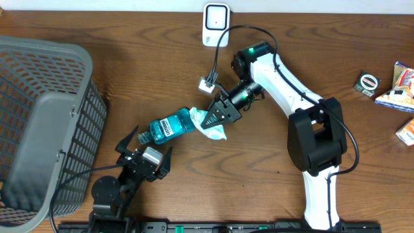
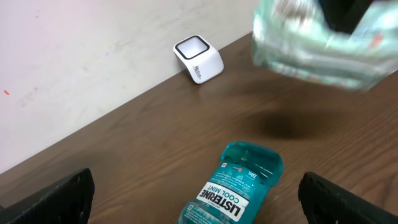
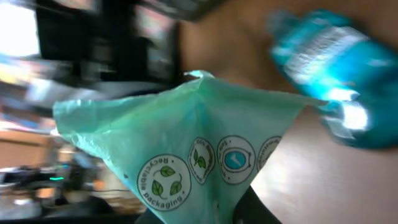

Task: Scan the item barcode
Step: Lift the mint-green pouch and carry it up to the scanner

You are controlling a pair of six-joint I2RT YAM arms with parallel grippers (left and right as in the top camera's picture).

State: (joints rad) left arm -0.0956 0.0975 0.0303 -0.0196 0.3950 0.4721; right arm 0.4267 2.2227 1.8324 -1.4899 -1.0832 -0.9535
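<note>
A pale green packet (image 1: 213, 131) printed with "Recyclable packaging" badges hangs in my right gripper (image 1: 208, 119), which is shut on its edge; it fills the right wrist view (image 3: 193, 137), pinched at the bottom by my right gripper (image 3: 217, 214). A teal Listerine bottle (image 1: 171, 127) lies on its side on the table beside the packet. My left gripper (image 1: 147, 146) stands open just in front of the bottle (image 2: 233, 190), its black fingers (image 2: 56, 199) wide on either side. The white scanner (image 1: 215, 22) stands at the table's back edge (image 2: 199, 57).
A large grey mesh basket (image 1: 39, 123) takes up the left side. Small boxed items (image 1: 367, 83) and colourful packs (image 1: 398, 81) lie at the far right. A cable with a white plug (image 1: 208, 83) runs from the right gripper back along the right arm.
</note>
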